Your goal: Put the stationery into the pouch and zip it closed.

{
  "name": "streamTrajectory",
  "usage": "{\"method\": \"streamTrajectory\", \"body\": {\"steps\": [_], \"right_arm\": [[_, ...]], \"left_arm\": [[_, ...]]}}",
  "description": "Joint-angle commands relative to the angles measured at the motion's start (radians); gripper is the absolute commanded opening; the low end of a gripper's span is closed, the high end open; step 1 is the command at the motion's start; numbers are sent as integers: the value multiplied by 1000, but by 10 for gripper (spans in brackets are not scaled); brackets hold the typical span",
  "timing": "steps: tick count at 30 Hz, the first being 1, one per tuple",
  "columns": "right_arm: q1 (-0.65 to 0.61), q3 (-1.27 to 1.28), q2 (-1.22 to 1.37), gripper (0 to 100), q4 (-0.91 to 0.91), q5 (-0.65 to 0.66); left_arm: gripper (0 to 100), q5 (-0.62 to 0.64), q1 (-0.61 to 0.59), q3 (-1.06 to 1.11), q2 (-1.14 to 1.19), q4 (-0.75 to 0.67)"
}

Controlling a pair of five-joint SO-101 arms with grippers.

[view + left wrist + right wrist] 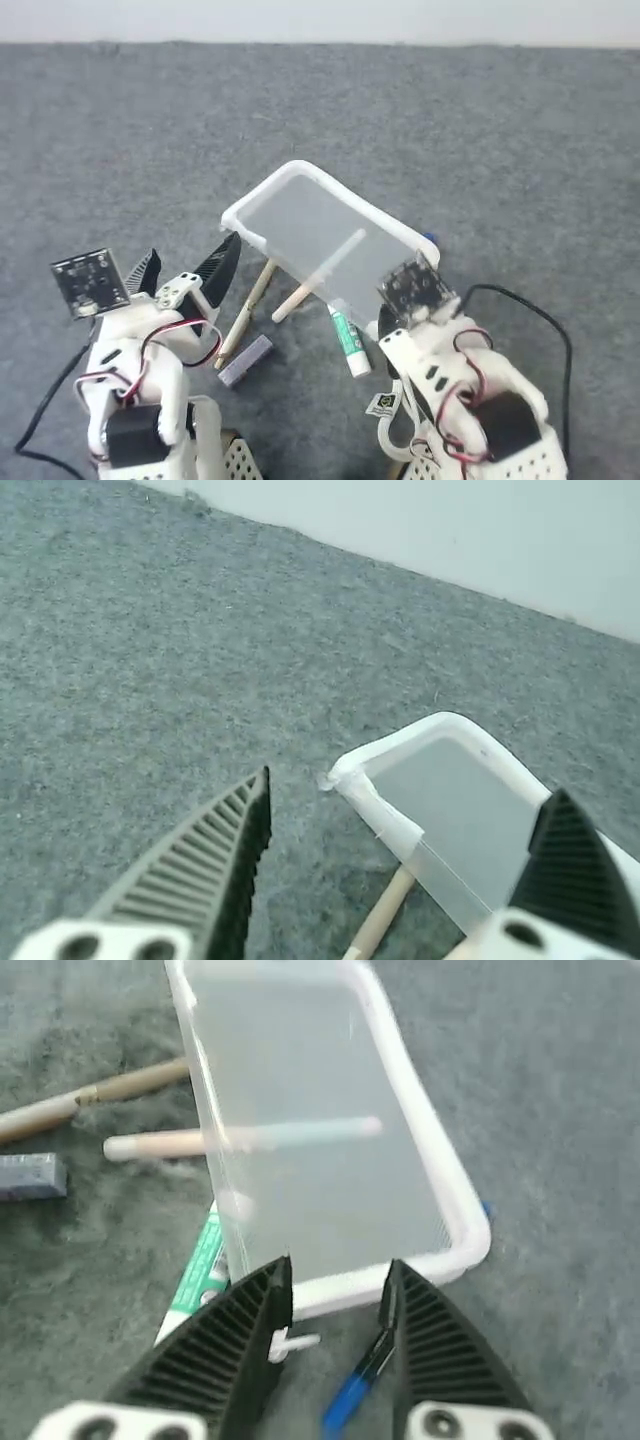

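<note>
A translucent pouch (318, 236) with a white rim lies mid-table. Beside its near edge are a wooden pencil (247, 308), a pale stick (292, 302) partly under the pouch, a green-and-white tube (349, 341) and a grey eraser (245, 361). My left gripper (193, 252) hangs open just left of the pouch's corner (345, 775). My right gripper (337, 1278) is open a little, its tips straddling the pouch's rim (340, 1290). A white zip pull (292, 1341) and a blue pen (352, 1392) lie beneath it.
Grey carpet covers the whole table (500, 140), with wide free room behind and to both sides of the pouch. A black cable (545, 325) loops beside the right arm (450, 370). A pale wall (450, 530) bounds the far edge.
</note>
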Motion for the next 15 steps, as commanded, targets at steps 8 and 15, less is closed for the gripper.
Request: {"method": "streamTrajectory", "body": {"steps": [8,15], "right_arm": [[7,-183,478,151,50,-120],[2,-178,576,203,45,-117]], "left_arm": [[385,6,-2,-2,-21,-32],[385,6,-5,-2,-21,-32]]}}
